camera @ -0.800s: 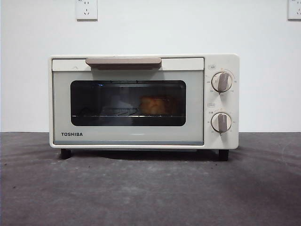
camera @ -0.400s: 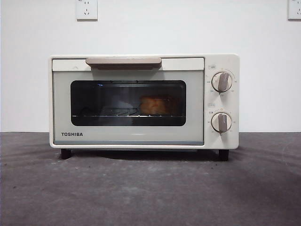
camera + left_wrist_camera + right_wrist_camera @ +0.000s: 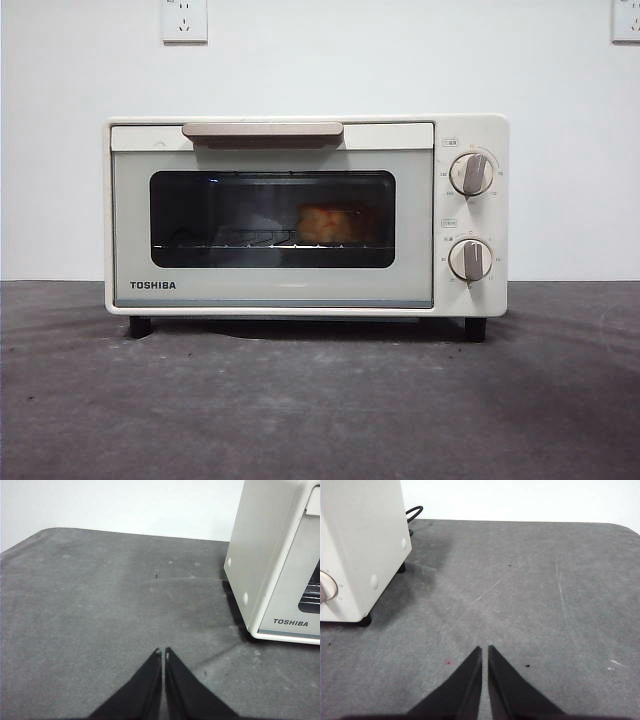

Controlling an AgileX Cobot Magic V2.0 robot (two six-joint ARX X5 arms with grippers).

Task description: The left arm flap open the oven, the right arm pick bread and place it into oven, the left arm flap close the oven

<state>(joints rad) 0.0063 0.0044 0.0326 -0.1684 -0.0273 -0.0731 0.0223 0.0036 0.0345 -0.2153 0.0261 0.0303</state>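
Note:
The cream-white TOSHIBA oven (image 3: 300,215) stands on the grey table with its door shut and the beige bar handle (image 3: 262,131) at the top. The golden bread (image 3: 333,223) lies on the wire rack inside, seen through the dark glass, right of the window's middle. My left gripper (image 3: 162,652) is shut and empty, low over the table, off the oven's left side (image 3: 265,555). My right gripper (image 3: 484,649) is shut and empty, low over the table, off the oven's right side (image 3: 362,540). Neither arm shows in the front view.
Two round knobs (image 3: 471,173) sit on the oven's right panel. A black power cord (image 3: 413,513) curls behind the oven. Wall sockets (image 3: 184,19) are on the white wall behind. Grey table (image 3: 320,410) spreads in front of and beside the oven.

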